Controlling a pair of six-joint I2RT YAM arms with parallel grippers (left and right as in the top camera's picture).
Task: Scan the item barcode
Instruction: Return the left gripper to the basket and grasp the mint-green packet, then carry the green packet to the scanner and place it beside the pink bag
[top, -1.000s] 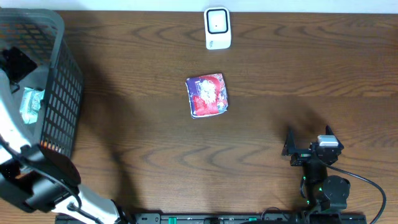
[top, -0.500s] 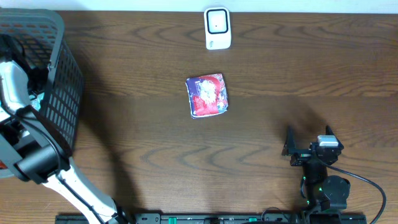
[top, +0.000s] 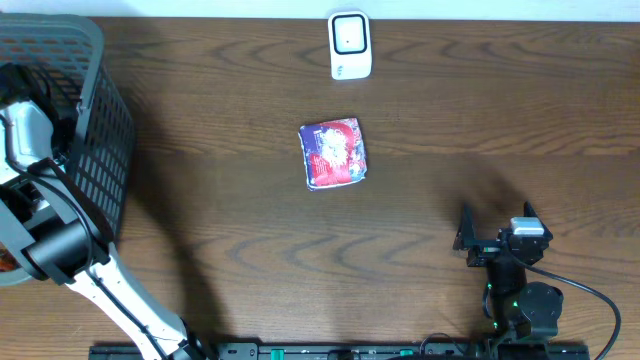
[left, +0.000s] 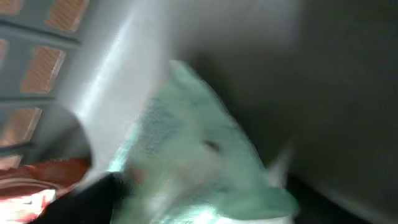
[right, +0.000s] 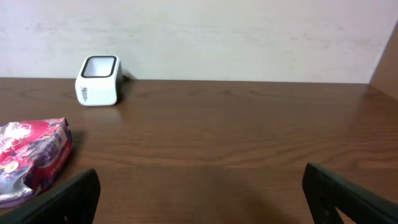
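dark wood-grain table (top: 450, 130), grey plastic mesh basket (top: 105, 140), glossy red foil pouch (top: 334, 153), smooth white plastic scanner (top: 350, 45)

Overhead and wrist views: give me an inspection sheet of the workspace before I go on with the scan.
Surface: brown wood table, no spills seen.
Job's things: scanner at the far edge; red packet flat at mid-table, apart from it; green packet in the basket, blurred.
Clutter: orange-red thing beside the green packet, too blurred to name.
Grippers: left gripper down in the basket, jaws unreadable; right gripper open, empty, at the near edge.
Cables: black cable loops from the right arm's base.
Surroundings: pale wall behind the table.
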